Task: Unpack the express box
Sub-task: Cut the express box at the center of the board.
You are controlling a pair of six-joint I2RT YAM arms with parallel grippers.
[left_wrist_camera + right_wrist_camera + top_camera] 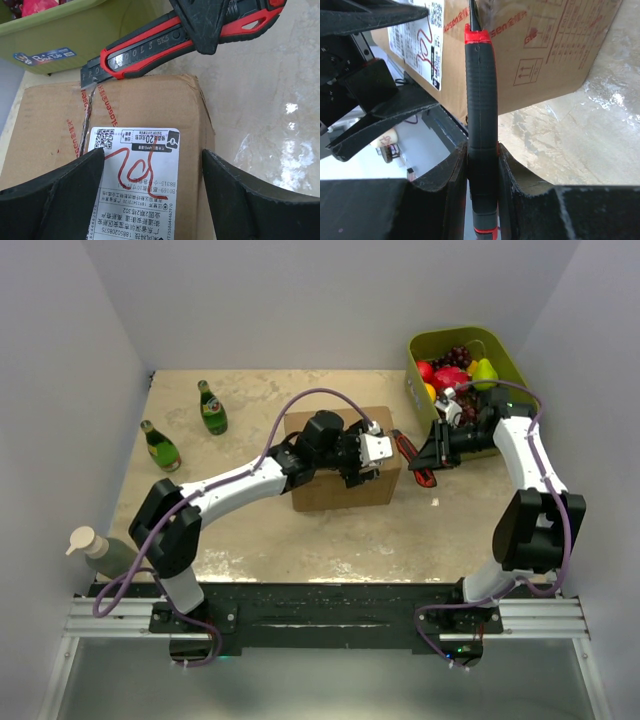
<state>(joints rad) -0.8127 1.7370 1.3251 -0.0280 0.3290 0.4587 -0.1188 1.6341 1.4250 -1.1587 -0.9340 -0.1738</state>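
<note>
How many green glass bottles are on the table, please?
2. One green bottle is left of the express box; the other bottle is nearer and further left. None seems hidden.

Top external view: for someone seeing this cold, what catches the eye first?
First, the red-and-black utility knife clamped in the right tool, with its blade at the right end of the taped seam on the express box, mid-table. Next, the left tool, open above the box's white label with its red scribble. Then the green tub of bright fruit in the far right corner.
</note>
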